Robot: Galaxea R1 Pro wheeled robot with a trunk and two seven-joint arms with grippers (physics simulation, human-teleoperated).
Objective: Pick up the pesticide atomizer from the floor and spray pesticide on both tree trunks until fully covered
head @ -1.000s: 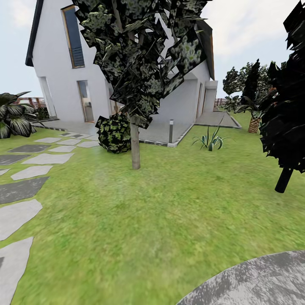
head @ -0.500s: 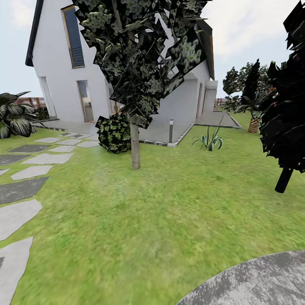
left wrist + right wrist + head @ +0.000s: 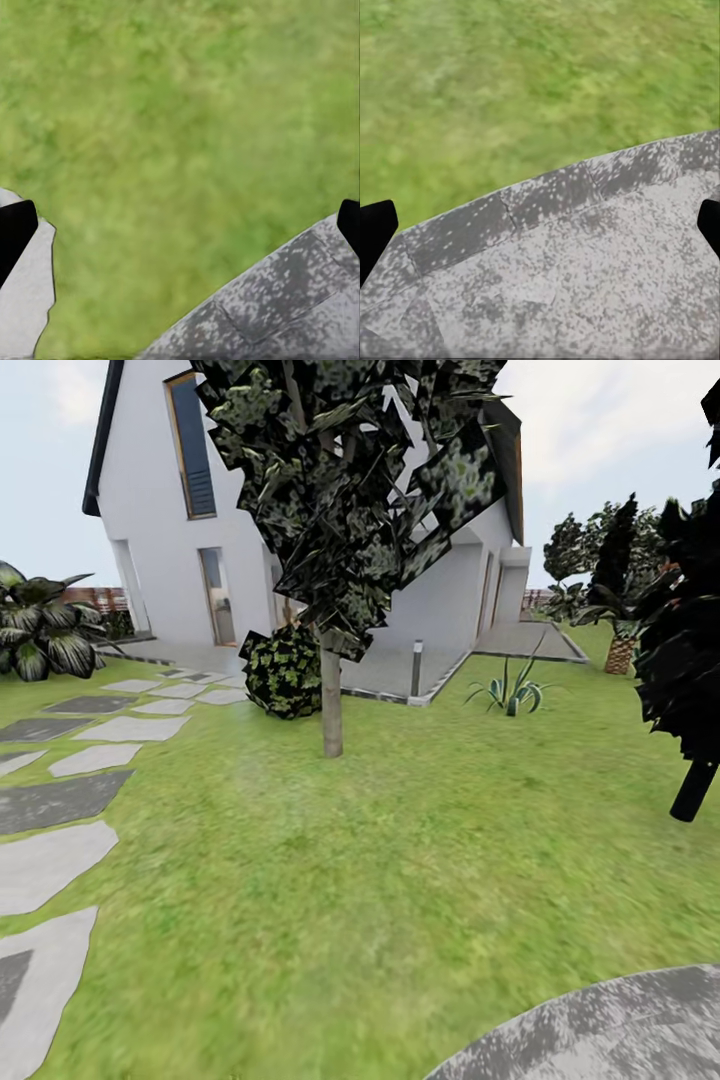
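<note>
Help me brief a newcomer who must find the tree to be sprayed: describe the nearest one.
Start from the white house. On the lawn before it, beside a round leafy bush, stands the tree. Its tree trunk is pale grey-beige, unlike the all-black tree at the right edge.

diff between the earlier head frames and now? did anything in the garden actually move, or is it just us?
Just the camera. The whole head view slid right and slightly up in frame, consistent with the head or base turning left: the tree trunk, white house and black-trunked tree all shifted together. Nothing taken hold of or let go. Both grippers' fingertips sit apart at the wrist views' edges, over lawn and grey paving.
</note>
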